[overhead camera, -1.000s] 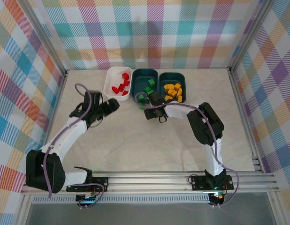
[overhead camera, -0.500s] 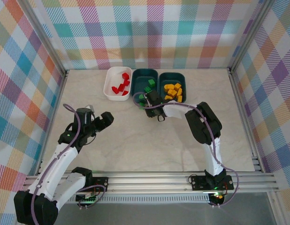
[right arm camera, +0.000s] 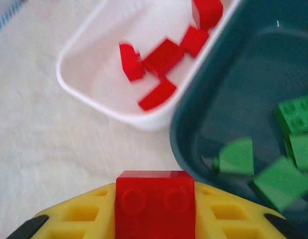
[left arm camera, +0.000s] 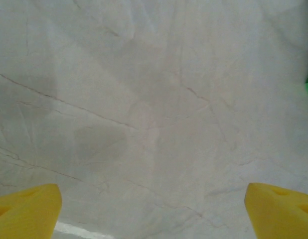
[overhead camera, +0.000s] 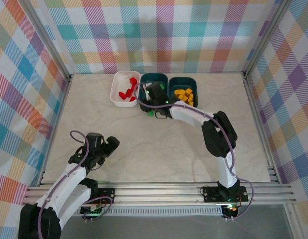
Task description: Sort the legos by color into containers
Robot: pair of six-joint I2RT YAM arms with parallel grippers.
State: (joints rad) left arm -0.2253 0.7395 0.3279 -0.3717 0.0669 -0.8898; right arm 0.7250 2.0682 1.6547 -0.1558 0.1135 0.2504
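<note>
right fingers (right arm camera: 79,216): holding red brick (right arm camera: 155,201), swung toward white bin (right arm camera: 119,117)
left fingers (left arm camera: 24,204): wide, withdrawn
task: we expect a red drop

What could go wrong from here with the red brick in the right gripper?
1. The right gripper holds the red brick near the rims where the white bin meets the middle teal bin. Released here, it might land among the green bricks.
2. A loose green brick lies on the table beside that arm and could get knocked.
</note>
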